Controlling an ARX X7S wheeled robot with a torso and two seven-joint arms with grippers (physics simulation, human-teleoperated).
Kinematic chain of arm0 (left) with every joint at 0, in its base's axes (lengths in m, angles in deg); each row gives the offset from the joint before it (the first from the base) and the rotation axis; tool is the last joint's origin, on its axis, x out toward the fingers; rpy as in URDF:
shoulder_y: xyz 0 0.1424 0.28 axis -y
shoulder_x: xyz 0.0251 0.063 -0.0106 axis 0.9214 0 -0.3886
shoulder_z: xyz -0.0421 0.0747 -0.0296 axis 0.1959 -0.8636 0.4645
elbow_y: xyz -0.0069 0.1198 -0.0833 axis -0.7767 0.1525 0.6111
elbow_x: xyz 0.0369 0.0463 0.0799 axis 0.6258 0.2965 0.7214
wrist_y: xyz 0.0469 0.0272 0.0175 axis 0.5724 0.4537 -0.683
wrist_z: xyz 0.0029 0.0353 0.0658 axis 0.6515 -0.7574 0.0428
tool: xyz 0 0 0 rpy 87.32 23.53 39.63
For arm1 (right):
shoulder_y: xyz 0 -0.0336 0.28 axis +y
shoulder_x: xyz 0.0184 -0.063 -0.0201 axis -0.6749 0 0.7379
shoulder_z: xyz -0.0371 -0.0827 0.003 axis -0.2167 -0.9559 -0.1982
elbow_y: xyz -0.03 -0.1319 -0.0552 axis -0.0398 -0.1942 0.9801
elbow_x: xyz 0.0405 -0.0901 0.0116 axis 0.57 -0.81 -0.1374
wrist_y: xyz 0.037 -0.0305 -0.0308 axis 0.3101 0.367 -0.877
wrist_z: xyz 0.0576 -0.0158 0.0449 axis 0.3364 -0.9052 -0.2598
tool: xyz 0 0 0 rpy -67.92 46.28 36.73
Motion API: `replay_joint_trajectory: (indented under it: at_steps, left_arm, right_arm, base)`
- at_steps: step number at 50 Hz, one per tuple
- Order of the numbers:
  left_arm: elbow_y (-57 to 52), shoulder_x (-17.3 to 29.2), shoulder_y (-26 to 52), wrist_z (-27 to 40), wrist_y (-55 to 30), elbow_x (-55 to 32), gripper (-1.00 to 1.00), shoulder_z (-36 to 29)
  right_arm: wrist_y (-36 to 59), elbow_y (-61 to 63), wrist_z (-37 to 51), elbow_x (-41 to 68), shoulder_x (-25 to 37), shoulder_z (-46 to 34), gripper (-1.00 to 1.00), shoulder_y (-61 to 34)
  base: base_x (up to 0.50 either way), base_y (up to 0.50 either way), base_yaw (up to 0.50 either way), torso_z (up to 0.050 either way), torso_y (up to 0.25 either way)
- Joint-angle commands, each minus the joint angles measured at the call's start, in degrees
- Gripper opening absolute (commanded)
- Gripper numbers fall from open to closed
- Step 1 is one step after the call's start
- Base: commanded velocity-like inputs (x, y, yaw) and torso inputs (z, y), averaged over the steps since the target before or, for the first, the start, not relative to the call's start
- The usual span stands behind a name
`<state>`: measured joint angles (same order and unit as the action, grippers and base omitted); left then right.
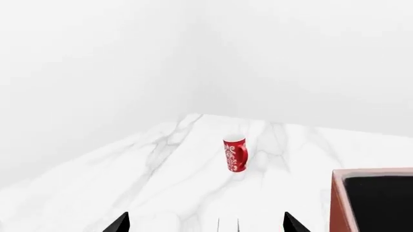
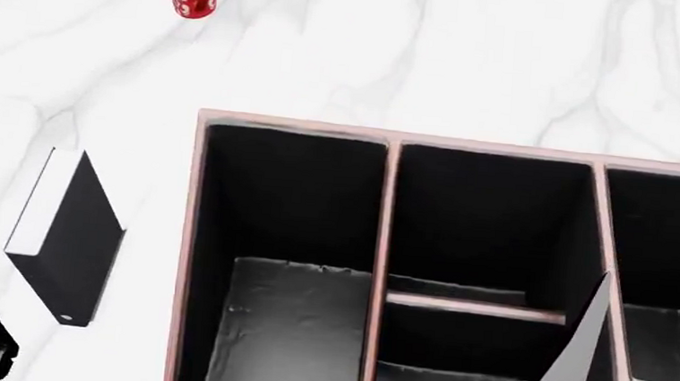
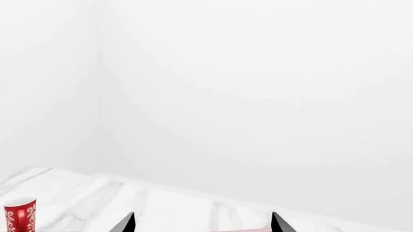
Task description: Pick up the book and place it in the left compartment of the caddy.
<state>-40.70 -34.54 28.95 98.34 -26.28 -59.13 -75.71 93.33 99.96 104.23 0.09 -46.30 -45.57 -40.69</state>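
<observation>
Head view shows the book [image 2: 67, 236] lying on the tabletop [image 2: 505, 67], just left of the caddy [image 2: 190, 234]. Its left compartment [image 2: 288, 331] has nothing inside. Both claws look open, holding nothing. Everything is left to do.

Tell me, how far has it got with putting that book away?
Nothing looks done yet. The book stands on the marble table, outside the caddy, beside its left wall. The left compartment holds nothing. Nothing is in hand: the left pincer shows open, empty tips, and so does the right pincer. Everything is left: grasping the book, lifting it and setting it into that compartment.
</observation>
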Motion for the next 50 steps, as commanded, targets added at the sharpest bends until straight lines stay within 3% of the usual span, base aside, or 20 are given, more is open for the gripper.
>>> replay_joint_trajectory:
  at_steps: [1, 50]
  left_arm:
    - [5.4, -0.9, 5.6, -7.8, -2.1, -8.4, 1.0, 3.1]
    - [36.6, -5.2, 17.1, -13.7, 3.5, -3.0, 1.0, -6.3]
  right_arm:
    - [-0.4, -0.4, -1.2, -1.0, -0.8, 1.2, 1.0, 0.0]
    - [-1.3, -0.8, 0.2, -0.4, 0.7, 0.4, 1.0, 0.0]
  base:
    - [0.0, 0.0, 0.0, 0.0, 0.0]
    - [0.0, 0.0, 0.0, 0.0, 0.0]
